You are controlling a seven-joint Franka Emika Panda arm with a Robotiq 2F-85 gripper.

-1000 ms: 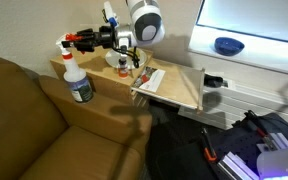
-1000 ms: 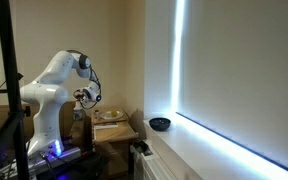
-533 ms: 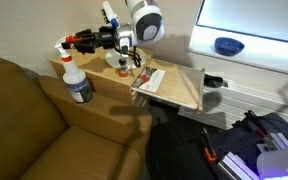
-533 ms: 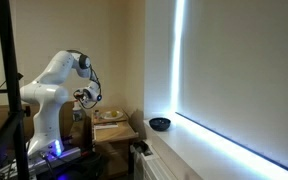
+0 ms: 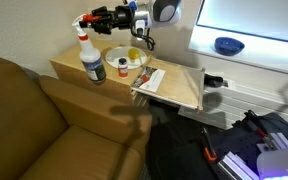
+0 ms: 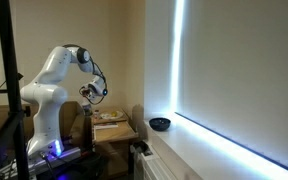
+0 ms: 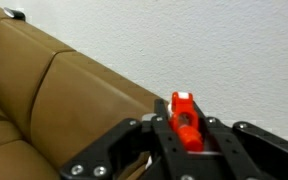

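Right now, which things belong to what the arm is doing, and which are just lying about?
In use:
- spray bottle
- pincer, shut on the bottle's top

Lying about:
- white plate
- blue bowl
- wooden board
- sofa

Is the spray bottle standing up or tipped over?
Upright. The spray bottle has its red top up, body straight below, with the end effector gripping the top.

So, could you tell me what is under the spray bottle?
The sofa's armrest lies under the spray bottle, which the gripper holds by its red nozzle. The base hangs in the air above the armrest.
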